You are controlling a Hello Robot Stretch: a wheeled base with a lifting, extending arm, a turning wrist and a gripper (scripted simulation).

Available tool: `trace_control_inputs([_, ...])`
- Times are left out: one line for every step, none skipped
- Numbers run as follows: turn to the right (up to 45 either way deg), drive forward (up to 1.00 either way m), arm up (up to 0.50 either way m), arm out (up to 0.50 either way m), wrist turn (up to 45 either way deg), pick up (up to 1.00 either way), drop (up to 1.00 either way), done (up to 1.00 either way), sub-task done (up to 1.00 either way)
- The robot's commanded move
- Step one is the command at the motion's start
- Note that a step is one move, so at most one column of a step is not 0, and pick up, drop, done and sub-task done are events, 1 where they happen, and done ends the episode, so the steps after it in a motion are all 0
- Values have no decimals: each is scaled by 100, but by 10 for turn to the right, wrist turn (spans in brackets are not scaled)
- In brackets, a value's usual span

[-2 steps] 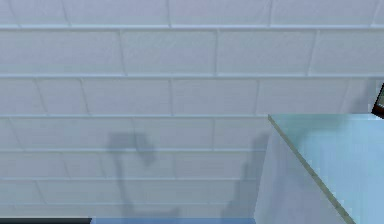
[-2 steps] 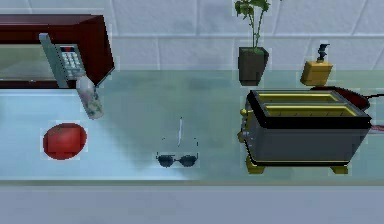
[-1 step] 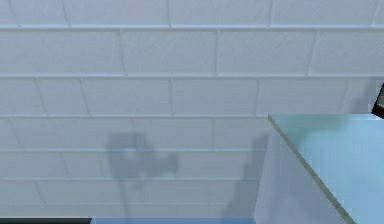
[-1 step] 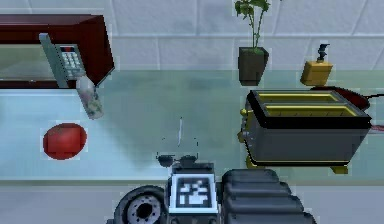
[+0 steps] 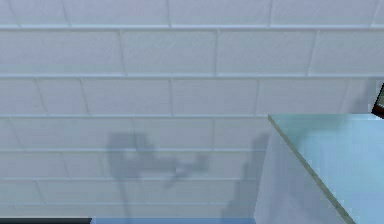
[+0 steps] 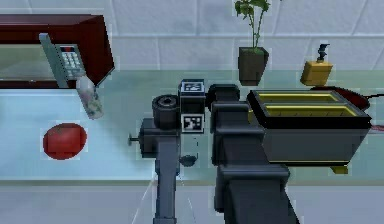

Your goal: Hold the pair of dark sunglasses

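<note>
The dark arm (image 6: 250, 180) rises from the arm side view's bottom edge, with two white marked squares (image 6: 192, 105) at its far end. Left of them is the gripper (image 6: 163, 135), a dark body seen against the pale countertop (image 6: 120, 115) near its front edge. I cannot make out its far end, and I cannot tell whether it holds anything. A red round thing (image 6: 63, 140) lies on the counter to the gripper's left.
A black and yellow toaster (image 6: 305, 125) stands right of the arm. Farther back are a potted plant (image 6: 252, 55), a yellow dispenser (image 6: 319, 68), a small pale bottle (image 6: 90, 98) and a dark red box (image 6: 50, 40) with a keypad. The forward view has a tiled wall (image 5: 130, 90) and a counter corner (image 5: 330, 160).
</note>
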Motion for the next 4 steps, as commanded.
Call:
trace_control_inputs([0,0,0,0,450,0,0,0,0])
trace_control_inputs([0,0,0,0,450,0,0,0,0])
trace_control_inputs([0,0,0,0,450,0,0,0,0])
trace_control_inputs([0,0,0,0,300,0,0,0,0])
